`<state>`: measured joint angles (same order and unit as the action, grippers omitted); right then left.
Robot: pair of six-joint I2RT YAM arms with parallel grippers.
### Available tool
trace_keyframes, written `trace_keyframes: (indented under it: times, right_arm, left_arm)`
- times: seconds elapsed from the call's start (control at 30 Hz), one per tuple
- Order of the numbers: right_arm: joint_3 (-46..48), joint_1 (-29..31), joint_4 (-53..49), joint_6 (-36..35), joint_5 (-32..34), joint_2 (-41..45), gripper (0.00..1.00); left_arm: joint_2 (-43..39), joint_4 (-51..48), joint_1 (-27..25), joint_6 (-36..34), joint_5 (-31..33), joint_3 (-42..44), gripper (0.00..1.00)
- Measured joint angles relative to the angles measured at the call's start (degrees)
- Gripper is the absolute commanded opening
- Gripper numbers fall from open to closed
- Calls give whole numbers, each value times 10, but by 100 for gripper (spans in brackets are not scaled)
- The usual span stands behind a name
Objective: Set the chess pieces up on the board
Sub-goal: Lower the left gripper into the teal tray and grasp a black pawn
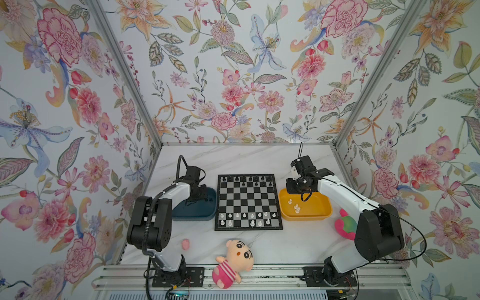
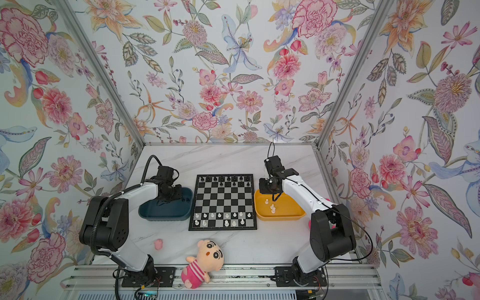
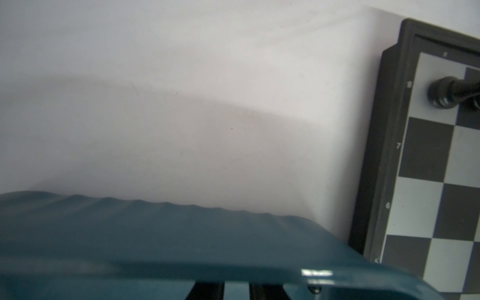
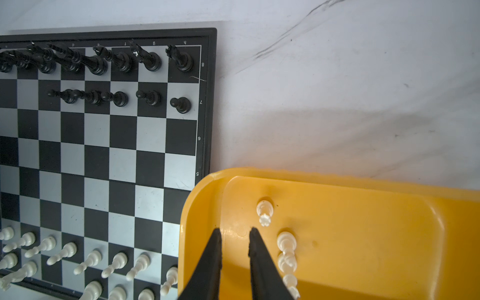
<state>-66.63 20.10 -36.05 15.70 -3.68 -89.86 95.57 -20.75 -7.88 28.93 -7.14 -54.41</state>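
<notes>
Right claw [image 4: 235,230]: the fingers stand a narrow gap apart with nothing between them, tips well above the yellow tray [image 4: 337,179].
Loose white pieces [image 4: 285,242]: a few lie in the yellow tray below the right claw, none of them touched.
Left claw [image 1: 198,198]: it reaches down into the blue tray [image 1: 192,217]. The tray rim hides its tips in the wrist view, so how far apart they are, or whether they grip anything, cannot be told.
Board [image 1: 248,201]: it lies flat on the desk [image 1: 233,158] between the two trays, close to both.
Black pieces [image 1: 242,179]: upright on the board's two far rows, the second row only partly filled.
White pieces [image 1: 244,215]: upright on the two near rows, with gaps in the nearest row.
Plush doll [image 1: 233,259]: on its back at the desk's front edge, its head close to the board.
Pink-green plush [image 1: 344,224]: beside the right arm, near the yellow tray.
</notes>
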Motion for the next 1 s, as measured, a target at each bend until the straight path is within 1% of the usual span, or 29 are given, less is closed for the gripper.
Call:
trace_keyframes:
  times: [1.0]
  right_arm:
    - [8, -3, 9, 2, -1, -1, 21]
  left_arm:
    - [16, -7, -3, -6, -2, -13, 19]
